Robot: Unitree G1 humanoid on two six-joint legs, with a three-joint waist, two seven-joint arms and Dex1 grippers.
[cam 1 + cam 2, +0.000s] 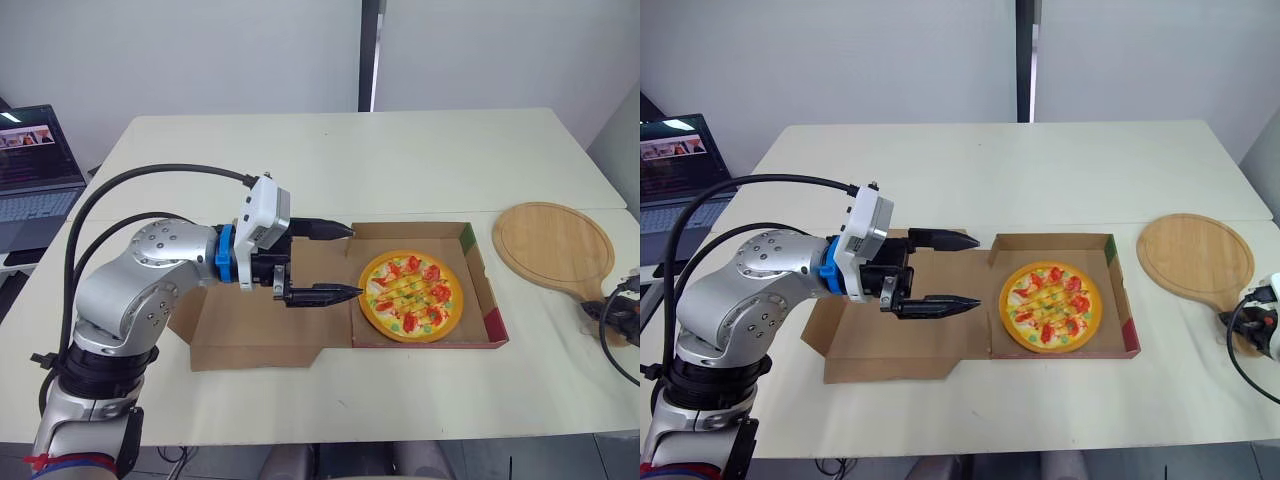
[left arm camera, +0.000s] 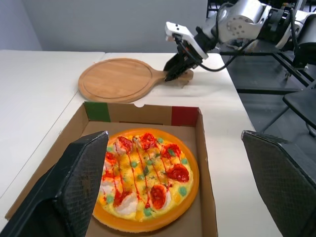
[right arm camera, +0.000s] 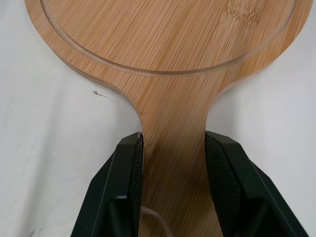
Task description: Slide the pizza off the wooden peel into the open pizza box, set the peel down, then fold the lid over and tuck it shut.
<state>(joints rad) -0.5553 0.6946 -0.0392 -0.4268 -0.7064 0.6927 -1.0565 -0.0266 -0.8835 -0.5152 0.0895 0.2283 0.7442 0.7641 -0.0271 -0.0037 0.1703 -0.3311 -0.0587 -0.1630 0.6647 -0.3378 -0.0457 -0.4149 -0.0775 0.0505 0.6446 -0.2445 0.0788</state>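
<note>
The pizza (image 1: 411, 296), orange-rimmed with red toppings, lies flat in the tray of the open cardboard box (image 1: 483, 272). The box lid (image 1: 250, 342) lies spread flat on the table to the tray's left. My left gripper (image 1: 355, 261) hovers open over the hinge between lid and tray, fingers pointing at the pizza and holding nothing. The round wooden peel (image 1: 553, 243) rests on the table right of the box. My right gripper (image 3: 173, 140) is opening around the peel's handle (image 3: 173, 108), one finger on each side.
An open laptop (image 1: 35, 170) stands at the table's far left. A black cable (image 1: 612, 352) loops near the right edge by the peel handle. The back half of the white table (image 1: 340, 150) is bare.
</note>
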